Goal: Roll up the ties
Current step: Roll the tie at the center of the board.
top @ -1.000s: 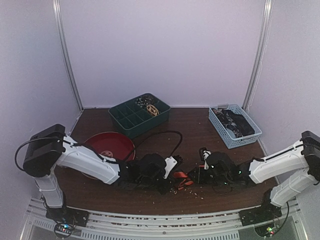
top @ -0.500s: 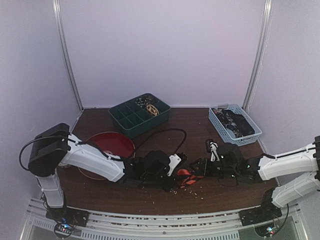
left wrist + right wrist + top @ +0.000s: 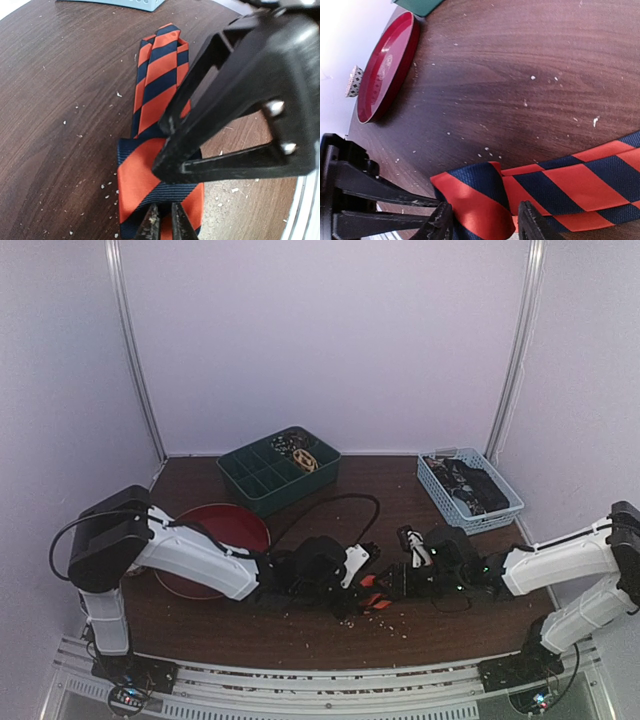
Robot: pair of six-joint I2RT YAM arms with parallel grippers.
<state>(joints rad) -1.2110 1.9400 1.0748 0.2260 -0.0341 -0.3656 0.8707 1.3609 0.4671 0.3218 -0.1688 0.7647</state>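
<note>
1. Centrally, near the front edge of the dark wooden counter (image 3: 380, 480), the striped necktie (image 3: 155, 100) lies flat. It is orange-red and navy, and its near end is folded back on itself into a wider double layer.
2. The left end effector (image 3: 164, 224) is pressed together on the near edge of that folded part, with a sliver of orange cloth pinched between its tips.
3. The right end effector (image 3: 485, 225) comes in from the opposite side with its fingers (image 3: 440, 222) spread. The necktie's folded end sits between them, 1 finger at the fold and the other over the stripes further along. Whether they press on the cloth I cannot tell.
4. The 2 end effectors meet almost tip to tip over the fold.
5. At the back, left of centre, a green divided tray (image 3: 300, 490) holds a tan rolled tie (image 3: 307, 461) and dark patterned rolled ties (image 3: 290, 444) in its rear right compartments.
6. At the back right, a pale blue slotted basket (image 3: 437, 498) holds a loose heap of dark ties (image 3: 468, 485).
7. A shallow red bowl (image 3: 215, 530) stands on the left, partly hidden behind the left arm.
8. A black cable (image 3: 335, 498) arcs over the counter behind the left end effector, and pale crumbs (image 3: 105, 186) are scattered around the necktie.
</note>
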